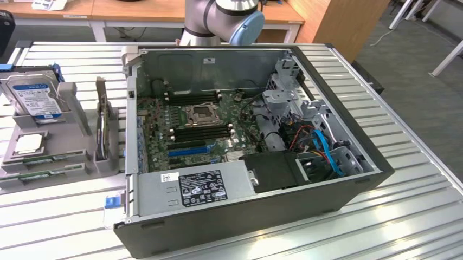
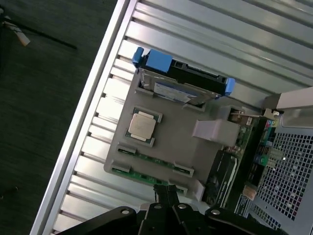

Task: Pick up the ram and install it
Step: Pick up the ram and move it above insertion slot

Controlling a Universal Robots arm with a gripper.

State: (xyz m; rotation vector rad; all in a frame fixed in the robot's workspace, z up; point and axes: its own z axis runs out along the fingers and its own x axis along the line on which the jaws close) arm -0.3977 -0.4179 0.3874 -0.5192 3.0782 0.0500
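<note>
Gripper (image 2: 165, 192) is hanging with its fingers pressed together well above the ram (image 2: 152, 159), which is standing on edge in the gray holder (image 2: 181, 147) near a processor (image 2: 142, 125) and a hard drive (image 2: 190, 78). The holder is sitting at the exterior view's lower left, beside the open computer case (image 1: 239, 233).

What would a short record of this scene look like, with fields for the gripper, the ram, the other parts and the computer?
gripper: shut, holding nothing, tips high above the ram
ram: two green sticks standing on edge in the grey holder, not yet picked up
other parts in holder: square processor chip; hard drive standing upright
computer case: lying open on the slatted table, motherboard exposed
</note>
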